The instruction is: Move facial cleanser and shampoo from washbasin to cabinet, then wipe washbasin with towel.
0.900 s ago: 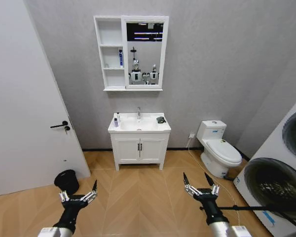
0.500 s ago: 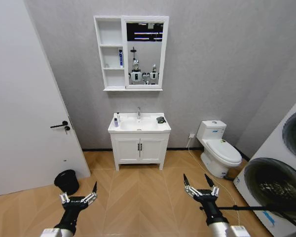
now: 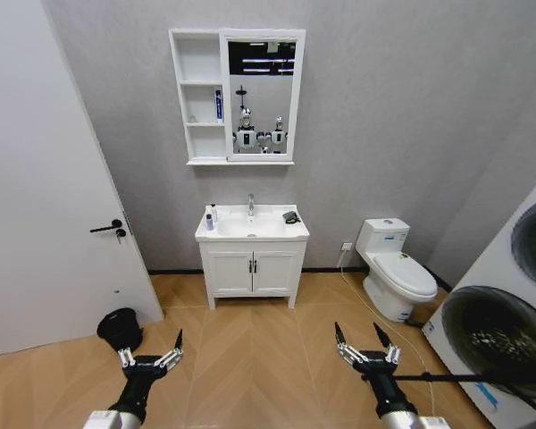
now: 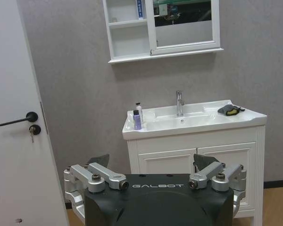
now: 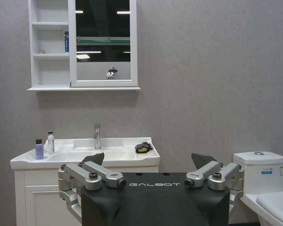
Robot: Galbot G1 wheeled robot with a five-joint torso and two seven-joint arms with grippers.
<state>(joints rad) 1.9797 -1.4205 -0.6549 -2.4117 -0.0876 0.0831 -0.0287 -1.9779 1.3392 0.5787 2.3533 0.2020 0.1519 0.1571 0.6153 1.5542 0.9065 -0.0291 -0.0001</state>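
Two bottles [image 3: 210, 217] stand on the washbasin [image 3: 252, 224] rim's left side, towel [image 3: 291, 216] on its right, well ahead. We hold the left gripper [image 3: 149, 359] and right gripper [image 3: 368, 351] low, jaws apart. We should approach squarely (cabinet [image 3: 199, 96] hangs directly above).

Washbasin [image 3: 252, 225]: white, rectangular, chrome tap at the back, against the grey wall ahead of me.
Bottles: two small ones upright on the basin's left rim, a purple one [image 4: 137, 120] just beside a white pump bottle [image 4: 139, 113].
Towel [image 3: 291, 216]: dark cloth, crumpled on the basin's right rim.
Cabinet [image 3: 237, 96]: white, above the basin; three open shelves left, mirror right; blue tube [image 3: 219, 105] upright on the middle shelf.
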